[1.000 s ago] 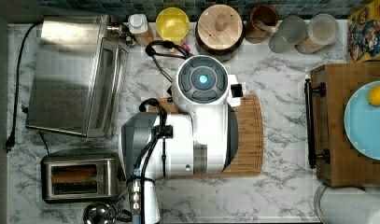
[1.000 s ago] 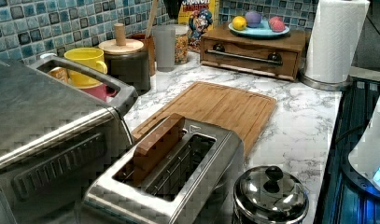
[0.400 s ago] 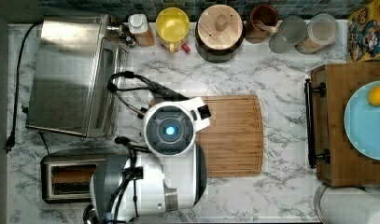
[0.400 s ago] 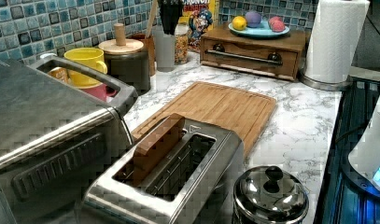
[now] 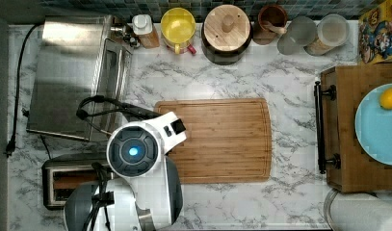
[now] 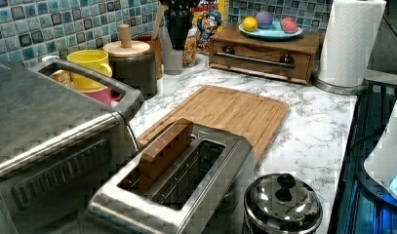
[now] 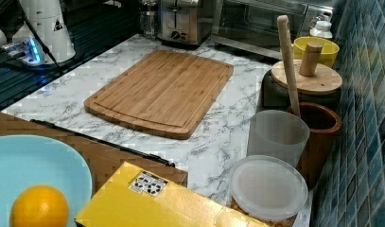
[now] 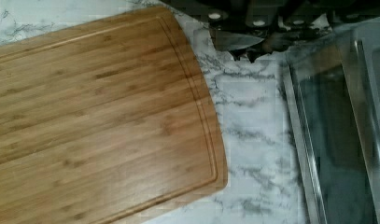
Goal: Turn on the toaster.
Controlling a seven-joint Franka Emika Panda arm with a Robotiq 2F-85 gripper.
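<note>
The toaster (image 6: 186, 180) is a small brushed-steel box with two long top slots, and a brown slice (image 6: 164, 148) stands in the slot nearer the toaster oven. In the top view the toaster (image 5: 63, 180) lies at the lower left, its right end covered by my white arm (image 5: 133, 151). In the right view the toaster (image 7: 183, 19) stands at the far end of the counter. In the wrist view my gripper (image 8: 254, 49) hangs shut and holds nothing, over bare marble between the cutting board (image 8: 99, 116) and the toaster oven's glass door (image 8: 337, 130).
The large toaster oven (image 5: 73, 72) stands beside the toaster. A bamboo cutting board (image 5: 222, 139) fills the counter's middle. A steel lidded pot (image 6: 282, 204) sits by the toaster's end. Mug, jars and canisters (image 5: 227, 29) line the tiled wall; a wooden box (image 5: 357, 130) is at the top view's right.
My arm has swung from over the cutting board toward the top view's lower left and now covers the toaster's right end. The toaster and slice have not moved.
</note>
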